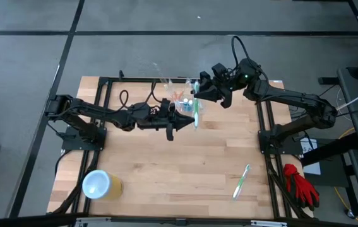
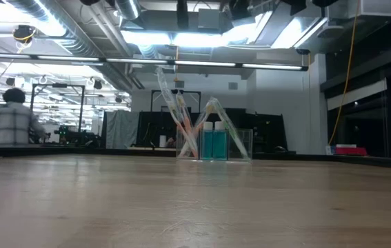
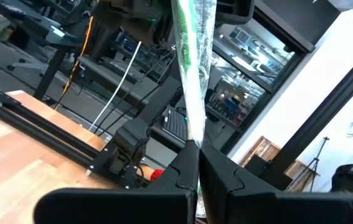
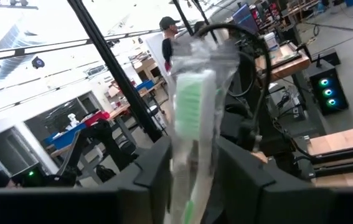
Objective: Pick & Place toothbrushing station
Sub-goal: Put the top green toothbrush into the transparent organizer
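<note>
Wooden planks make up the surface (image 1: 179,164), and the clear toothbrushing station (image 1: 177,94) stands near its upper edge in the high view, slightly left of centre; in the low view it shows mid-frame with pink and clear-wrapped brushes leaning in it. Just right of the station both hands meet on one wrapped green toothbrush (image 1: 196,106). The left hand (image 1: 185,120) reaches in from the left, clenched on the brush's lower end, fingers pinched tight around it in the left wrist view. The right hand (image 1: 202,88) comes from the upper right, and its fingers (image 4: 154,168) sit on either side of the wrapper, seemingly grasping it.

This looks like a handover or a joint placing of the brush. Next, one hand probably has to let go so the other can tip the brush into the station. A second green toothbrush (image 1: 241,181) lies at lower right, a yellow cup (image 1: 101,185) at lower left.
</note>
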`<action>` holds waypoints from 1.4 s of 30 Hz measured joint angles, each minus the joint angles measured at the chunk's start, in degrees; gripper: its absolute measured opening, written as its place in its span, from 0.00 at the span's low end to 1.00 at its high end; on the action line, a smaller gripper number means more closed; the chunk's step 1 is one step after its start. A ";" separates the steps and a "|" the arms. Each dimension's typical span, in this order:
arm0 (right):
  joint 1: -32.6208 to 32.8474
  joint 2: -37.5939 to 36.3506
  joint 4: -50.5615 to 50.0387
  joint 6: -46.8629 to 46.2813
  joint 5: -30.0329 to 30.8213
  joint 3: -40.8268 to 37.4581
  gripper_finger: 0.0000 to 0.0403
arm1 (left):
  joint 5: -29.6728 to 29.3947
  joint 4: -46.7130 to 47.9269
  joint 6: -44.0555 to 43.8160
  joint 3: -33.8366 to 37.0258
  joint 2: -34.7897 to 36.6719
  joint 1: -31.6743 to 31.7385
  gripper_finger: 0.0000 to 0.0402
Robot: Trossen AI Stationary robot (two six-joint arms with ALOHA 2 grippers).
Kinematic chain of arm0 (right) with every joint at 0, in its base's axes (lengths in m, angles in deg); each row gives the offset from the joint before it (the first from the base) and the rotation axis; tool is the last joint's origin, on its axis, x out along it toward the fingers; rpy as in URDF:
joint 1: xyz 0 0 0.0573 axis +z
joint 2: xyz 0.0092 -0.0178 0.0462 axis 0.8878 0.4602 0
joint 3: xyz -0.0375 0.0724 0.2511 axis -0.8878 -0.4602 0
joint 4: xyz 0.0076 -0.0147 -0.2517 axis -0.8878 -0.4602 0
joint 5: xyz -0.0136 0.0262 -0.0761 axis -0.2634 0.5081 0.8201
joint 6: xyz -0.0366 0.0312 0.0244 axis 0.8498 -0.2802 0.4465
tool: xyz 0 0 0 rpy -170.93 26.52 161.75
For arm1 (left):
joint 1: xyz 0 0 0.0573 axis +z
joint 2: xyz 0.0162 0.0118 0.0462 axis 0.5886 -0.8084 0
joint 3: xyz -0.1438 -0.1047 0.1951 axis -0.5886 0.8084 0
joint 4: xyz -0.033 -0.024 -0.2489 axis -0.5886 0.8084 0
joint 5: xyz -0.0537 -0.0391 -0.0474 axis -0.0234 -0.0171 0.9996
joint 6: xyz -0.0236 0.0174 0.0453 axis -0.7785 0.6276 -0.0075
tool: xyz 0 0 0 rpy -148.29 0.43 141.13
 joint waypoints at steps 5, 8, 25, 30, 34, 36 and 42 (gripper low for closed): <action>0.00 0.00 0.00 0.35 -1.63 0.00 0.17 | 0.18 0.14 0.00 0.01 0.00 0.19 0.01; 0.00 0.00 0.20 1.11 -1.63 0.00 0.08 | 0.43 0.20 0.00 0.00 0.00 0.32 0.01; -3.99 -3.00 1.70 0.94 -4.98 0.01 0.06 | -16.31 26.86 6.88 0.02 9.04 0.36 0.22; -7.30 -3.02 -5.13 6.58 -5.57 0.02 0.06 | -22.00 39.98 11.22 0.00 18.91 0.18 0.26; -11.78 -2.50 -13.50 13.02 -5.54 0.00 0.08 | -25.25 51.15 9.18 0.00 25.46 -1.36 0.23; -14.02 -2.34 -16.30 16.79 -4.73 0.00 0.08 | -28.24 56.55 7.75 0.00 27.66 -2.98 0.21; -20.30 -0.61 -15.68 21.45 -2.70 -1.73 0.05 | -39.68 64.27 5.41 0.02 28.55 -7.89 0.13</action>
